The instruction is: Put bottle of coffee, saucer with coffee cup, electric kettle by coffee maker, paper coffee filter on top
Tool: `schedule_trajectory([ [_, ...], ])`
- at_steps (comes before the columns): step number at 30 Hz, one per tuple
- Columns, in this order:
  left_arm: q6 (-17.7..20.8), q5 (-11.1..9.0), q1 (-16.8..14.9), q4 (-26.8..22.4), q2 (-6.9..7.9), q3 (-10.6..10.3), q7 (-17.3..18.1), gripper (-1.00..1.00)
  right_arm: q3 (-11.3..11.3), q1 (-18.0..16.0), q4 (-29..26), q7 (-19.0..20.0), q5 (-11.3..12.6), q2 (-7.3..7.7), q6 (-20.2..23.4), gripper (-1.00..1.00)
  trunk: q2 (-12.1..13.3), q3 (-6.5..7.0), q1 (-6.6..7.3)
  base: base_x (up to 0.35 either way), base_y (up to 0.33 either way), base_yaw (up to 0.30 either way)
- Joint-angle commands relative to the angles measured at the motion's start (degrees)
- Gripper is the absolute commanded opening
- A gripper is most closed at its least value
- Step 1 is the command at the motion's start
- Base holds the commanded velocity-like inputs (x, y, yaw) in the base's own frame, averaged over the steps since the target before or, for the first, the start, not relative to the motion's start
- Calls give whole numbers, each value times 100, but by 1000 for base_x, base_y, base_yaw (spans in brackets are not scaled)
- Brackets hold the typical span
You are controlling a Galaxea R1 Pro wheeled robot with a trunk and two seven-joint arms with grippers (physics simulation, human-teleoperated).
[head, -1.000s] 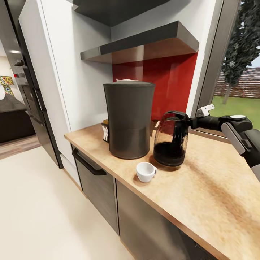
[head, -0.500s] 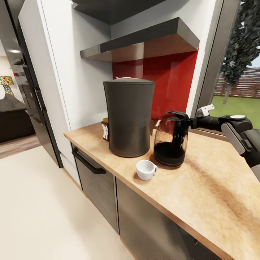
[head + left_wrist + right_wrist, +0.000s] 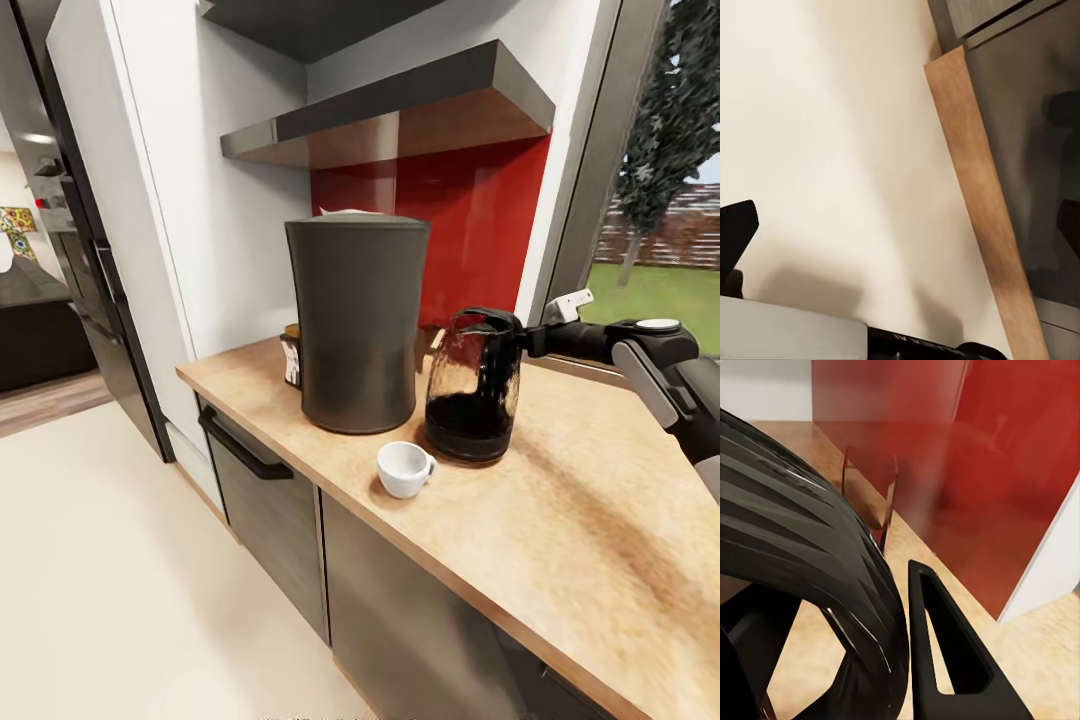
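Electric kettle (image 3: 473, 388) standing on surface (image 3: 560, 500) just beside coffee maker (image 3: 357, 322); right end effector (image 3: 527, 341) clamped on its handle, apparently placing it.

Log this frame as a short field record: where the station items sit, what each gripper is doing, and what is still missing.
coffee maker: upright on the kitchen countertop
paper coffee filter: white rim visible on top of the coffee maker
electric kettle: on the countertop beside the coffee maker
coffee cup: directly on the countertop, in front of both
bottle of coffee: partly hidden behind the coffee maker
right gripper: shut on the kettle's handle
left gripper: state unclear
saucer: not under the cup
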State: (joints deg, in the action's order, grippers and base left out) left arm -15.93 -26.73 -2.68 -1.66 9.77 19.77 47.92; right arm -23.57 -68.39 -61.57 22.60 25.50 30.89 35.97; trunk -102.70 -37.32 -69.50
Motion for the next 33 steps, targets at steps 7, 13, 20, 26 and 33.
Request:
schedule_trajectory([
  [7, -33, 44, -4, 8, 1, 44, 15, 100, -7, -8, -4, 8, 34, 5, 24, -100, -3, -38, 1, 0, 0, 0],
  [13, -33, 45, -4, 8, 1, 44, 15, 100, -7, -8, -2, 8, 34, 5, 24, -100, -3, -63, 1, 0, 0, 0],
  [20, -33, 45, -4, 8, -1, 44, 15, 100, -7, -8, -3, 8, 34, 5, 24, -100, -3, -105, 1, 0, 0, 0],
  [26, -33, 45, -4, 8, -2, 44, 15, 100, -7, -8, -4, 15, 34, 5, 24, -100, -3, -110, 1, 0, 0, 0],
  [33, -33, 45, -4, 8, -2, 43, 15, 100, -7, -8, -5, 9, 34, 5, 24, -100, -3, -113, 1, 0, 0, 0],
])
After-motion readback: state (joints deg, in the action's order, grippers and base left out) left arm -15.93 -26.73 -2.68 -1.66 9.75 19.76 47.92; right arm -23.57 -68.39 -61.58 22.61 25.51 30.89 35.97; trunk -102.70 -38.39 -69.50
